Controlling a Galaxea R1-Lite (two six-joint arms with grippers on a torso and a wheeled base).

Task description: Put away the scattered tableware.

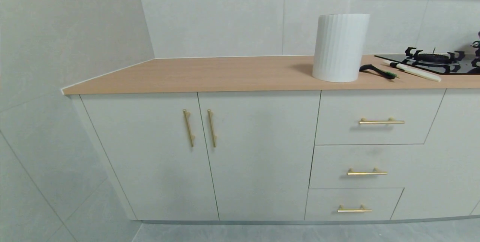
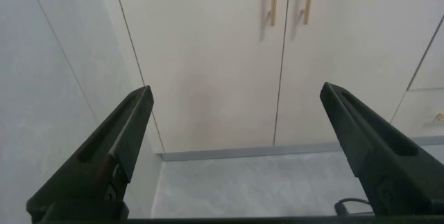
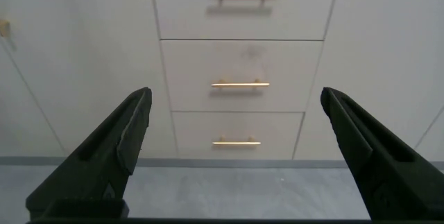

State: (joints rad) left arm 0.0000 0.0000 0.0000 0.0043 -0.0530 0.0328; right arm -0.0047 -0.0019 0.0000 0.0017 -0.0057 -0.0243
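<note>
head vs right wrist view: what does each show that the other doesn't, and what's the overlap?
Head adds: the wooden countertop with a white ribbed container, a black-handled utensil and a white-handled tool lying beside it, and the stove burner at the far right.
Right wrist adds: the right gripper, jaws wide apart and empty, facing the drawers.
Shared: the three-drawer stack with gold handles, and the grey floor below it.

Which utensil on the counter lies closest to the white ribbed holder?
The black-handled utensil, right beside the holder; the white-handled utensil lies farther off, by the stove.
</note>
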